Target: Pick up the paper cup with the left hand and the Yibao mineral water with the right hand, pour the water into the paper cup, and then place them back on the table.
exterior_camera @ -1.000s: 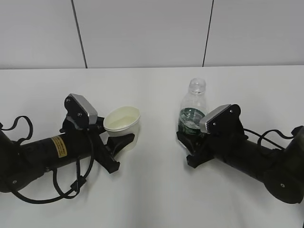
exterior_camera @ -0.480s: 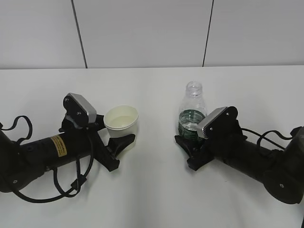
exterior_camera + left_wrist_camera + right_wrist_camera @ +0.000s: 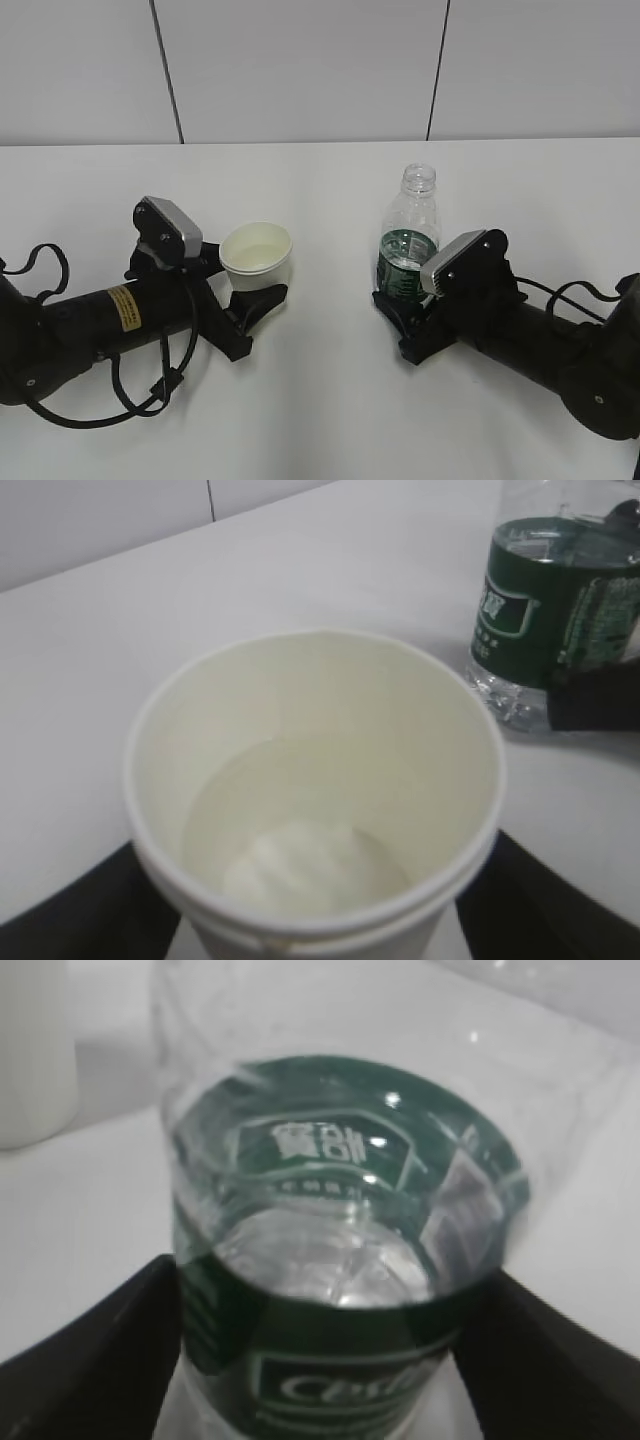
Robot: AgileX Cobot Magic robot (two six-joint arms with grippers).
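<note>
My small cream-white tapered paper cup [image 3: 256,262] stands upright on the large white matte tabletop [image 3: 320,190], left of centre, between the fingers of my yellow-stickered left arm's gripper [image 3: 243,292]. Well apart to its right stands the small clear ribbed plastic water bottle [image 3: 408,240], upright, between my right arm's gripper [image 3: 392,300] fingers.

White table [image 3: 330,190] w/ paper cup [image 3: 256,256] & water bottle [image 3: 408,245] (both upright, well apart).
</note>
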